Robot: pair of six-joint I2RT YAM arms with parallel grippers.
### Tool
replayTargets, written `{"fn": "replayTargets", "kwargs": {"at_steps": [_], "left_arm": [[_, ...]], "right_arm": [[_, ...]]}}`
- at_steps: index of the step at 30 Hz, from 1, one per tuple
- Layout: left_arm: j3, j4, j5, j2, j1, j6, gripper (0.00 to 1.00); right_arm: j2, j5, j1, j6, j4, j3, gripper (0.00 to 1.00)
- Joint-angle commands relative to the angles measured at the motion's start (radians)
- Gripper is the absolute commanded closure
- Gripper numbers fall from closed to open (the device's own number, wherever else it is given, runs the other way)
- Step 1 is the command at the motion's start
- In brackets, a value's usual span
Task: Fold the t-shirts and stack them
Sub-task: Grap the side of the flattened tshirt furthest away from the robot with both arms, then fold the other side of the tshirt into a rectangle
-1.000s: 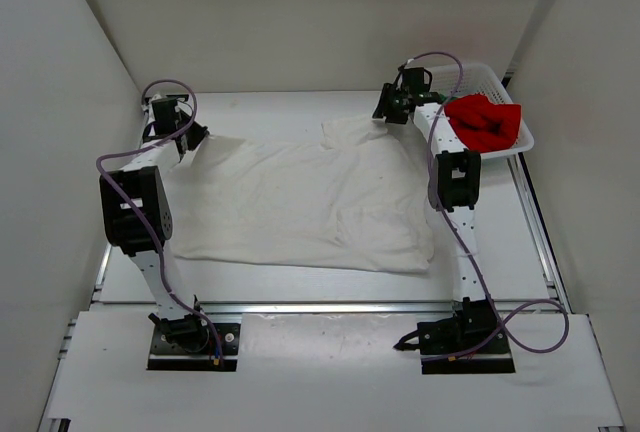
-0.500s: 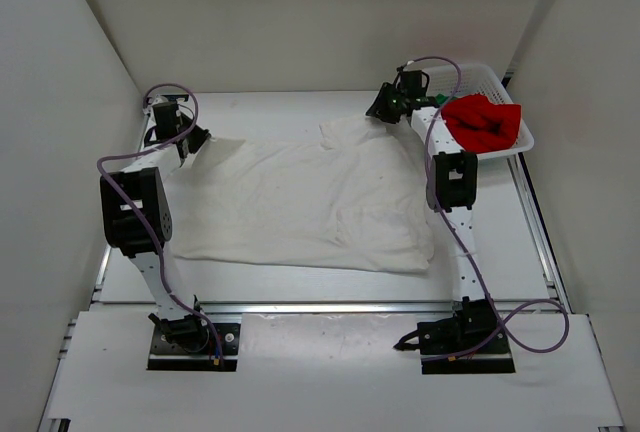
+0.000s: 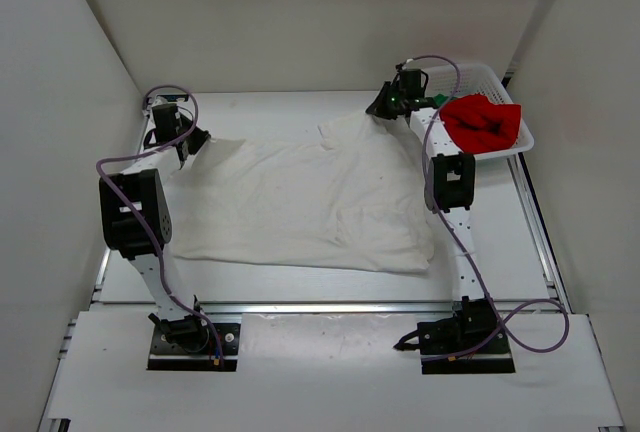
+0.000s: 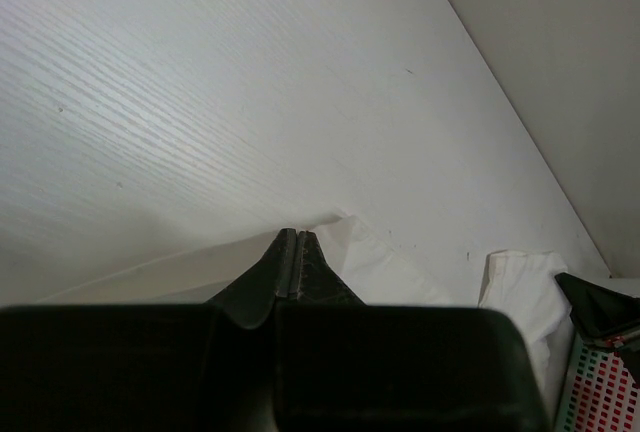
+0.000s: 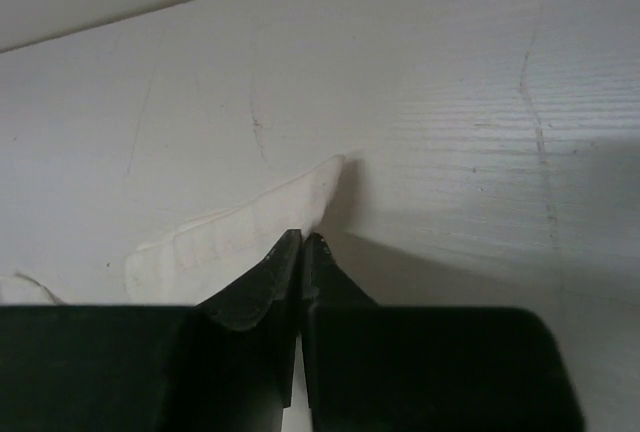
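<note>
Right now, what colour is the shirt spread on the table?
The shirt is plain white to cream; clearest in the top external view.

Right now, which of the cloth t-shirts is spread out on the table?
The white cloth t-shirt, flat, its far corners pinched by the left gripper and right gripper. The bright red t-shirt is bunched in the white plastic mesh basket.

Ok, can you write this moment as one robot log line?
white t-shirt: spread, unfolded | left hand: shut on its far-left corner | right hand: shut on its far-right corner | red t-shirt: in basket
</note>
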Motion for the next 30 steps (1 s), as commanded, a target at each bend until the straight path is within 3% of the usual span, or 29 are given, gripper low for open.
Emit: {"fn": "replayTargets", "kwargs": {"at_steps": [1, 4, 9, 11, 12, 15, 19, 24, 30], "left_arm": [[-0.016, 0.032, 0.015, -0.095, -0.003, 0.002, 1.0], [-0.058, 0.047, 0.028, -0.123, 0.016, -0.011, 1.0], [-0.137, 0.064, 0.102, -0.17, 0.063, -0.058, 1.0], [-0.173, 0.072, 0.104, -0.18, 0.073, -0.077, 1.0], [-0.185, 0.067, 0.109, -0.183, 0.079, -0.075, 1.0], [-0.231, 0.079, 0.144, -0.186, 0.108, -0.087, 1.0], [-0.289, 0.099, 0.189, -0.204, 0.14, -0.113, 1.0], [-0.316, 0.084, 0.196, -0.262, 0.146, -0.112, 1.0], [-0.362, 0.098, 0.201, -0.339, 0.177, -0.144, 1.0]], "right_arm": [[-0.066, 0.005, 0.005, -0.086, -0.033, 0.101, 1.0], [-0.103, 0.03, 0.011, -0.192, -0.244, 0.191, 1.0], [-0.234, 0.018, 0.031, -0.303, -0.528, 0.167, 1.0], [-0.353, -0.03, 0.016, -0.349, -0.492, -0.077, 1.0], [-0.435, 0.029, 0.009, -0.361, -0.464, -0.191, 1.0], [-0.572, 0.016, -0.015, -0.382, -0.51, -0.294, 1.0], [-0.699, 0.143, 0.023, -0.399, -0.548, -0.415, 1.0], [-1.021, 0.154, 0.031, -0.336, -0.299, -0.893, 1.0], [-1.157, 0.194, 0.046, -0.346, -0.225, -1.155, 1.0]]}}
